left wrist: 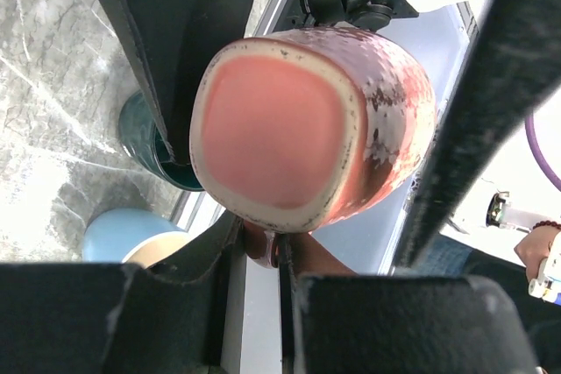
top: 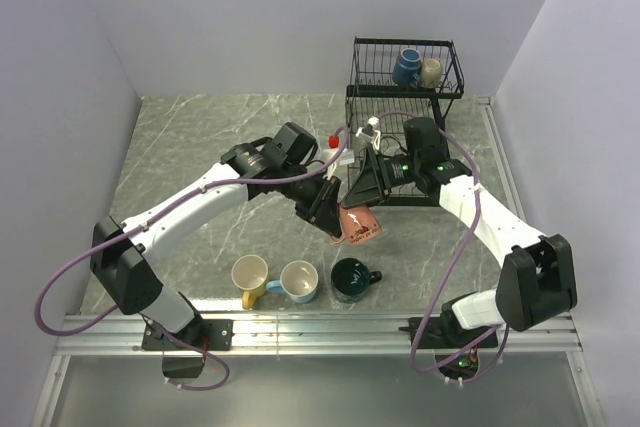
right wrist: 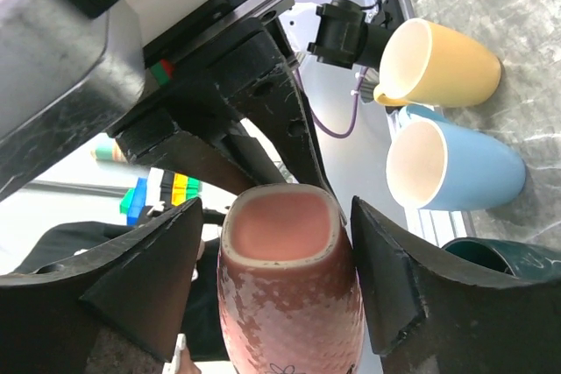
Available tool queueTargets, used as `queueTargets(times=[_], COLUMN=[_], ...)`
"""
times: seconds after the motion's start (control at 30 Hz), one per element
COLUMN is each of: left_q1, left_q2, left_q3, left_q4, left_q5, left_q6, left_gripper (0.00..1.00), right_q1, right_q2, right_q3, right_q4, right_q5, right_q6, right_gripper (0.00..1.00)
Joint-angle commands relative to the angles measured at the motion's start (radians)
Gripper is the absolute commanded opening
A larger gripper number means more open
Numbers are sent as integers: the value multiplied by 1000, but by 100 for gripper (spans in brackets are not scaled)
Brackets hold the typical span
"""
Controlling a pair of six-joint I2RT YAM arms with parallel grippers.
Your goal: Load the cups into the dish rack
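The orange-pink mug point(top: 362, 225) hangs in the air over the table's middle. My left gripper point(top: 328, 215) is shut on its handle point(left wrist: 263, 247), with the mug's closed base point(left wrist: 276, 133) facing the left wrist camera. My right gripper point(top: 356, 195) is open, with one finger point(right wrist: 145, 278) on each side of the mug's body point(right wrist: 289, 304) and a small gap on both sides. The yellow mug point(top: 249, 275), light blue mug point(top: 298, 282) and dark teal mug point(top: 353, 279) stand at the near edge. The navy mug point(top: 406, 65) and olive-grey mug point(top: 431, 71) sit in the black dish rack's upper basket point(top: 375, 82).
The rack's lower tray point(top: 365, 112) lies behind the right arm. A small white object with a red cap point(top: 334, 141) stands just left of the rack. An aluminium rail point(top: 320, 325) runs along the near edge. Grey walls close in on the left, back and right.
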Motion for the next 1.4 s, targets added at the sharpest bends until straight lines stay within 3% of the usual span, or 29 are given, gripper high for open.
queueTargets(times=[0.0, 0.17, 0.27, 0.37, 0.47, 0.5, 0.53, 0.57, 0.77, 0.9, 0.97, 1.23, 1.37], left_q1=[8, 8, 10, 10, 14, 16, 21, 22, 79, 122, 148, 188, 198], left_q2=[-28, -27, -24, -21, -16, -13, -13, -12, -2, -19, -28, -41, -45], left_q3=[8, -9, -9, -11, -12, -12, -12, -11, -24, -38, -50, -67, -76], left_q4=[32, 35, 36, 41, 47, 48, 50, 54, 70, 74, 82, 99, 107], left_q5=[-24, -27, -27, -22, -27, -30, -32, -35, -61, -108, -122, -133, -124], left_q6=[20, 20, 18, 17, 12, 9, 6, 3, -51, -75, -89, -115, -120], left_gripper=[0, 0, 0, 0, 0, 0, 0, 0, 5, 22, 21, 36, 32], right_q1=[-1, 1, 1, 7, 14, 17, 20, 19, 19, 13, 13, 11, 4], right_q2=[-62, -80, -83, -86, -91, -91, -93, -94, -85, -50, -40, 1, 18], right_q3=[-21, -25, -35, -38, -38, -39, -41, -39, -18, 39, 68, 102, 113], right_q4=[52, 79, 101, 110, 110, 110, 110, 110, 64, -22, -68, -105, -112], right_q5=[-65, -78, -82, -87, -93, -93, -93, -87, -73, -50, -45, -33, -24], right_q6=[54, 63, 77, 83, 83, 83, 82, 82, 48, -21, -52, -79, -90], right_gripper=[77, 78, 73, 61, 45, 29, 21, 0, 0, 0, 0, 0, 0])
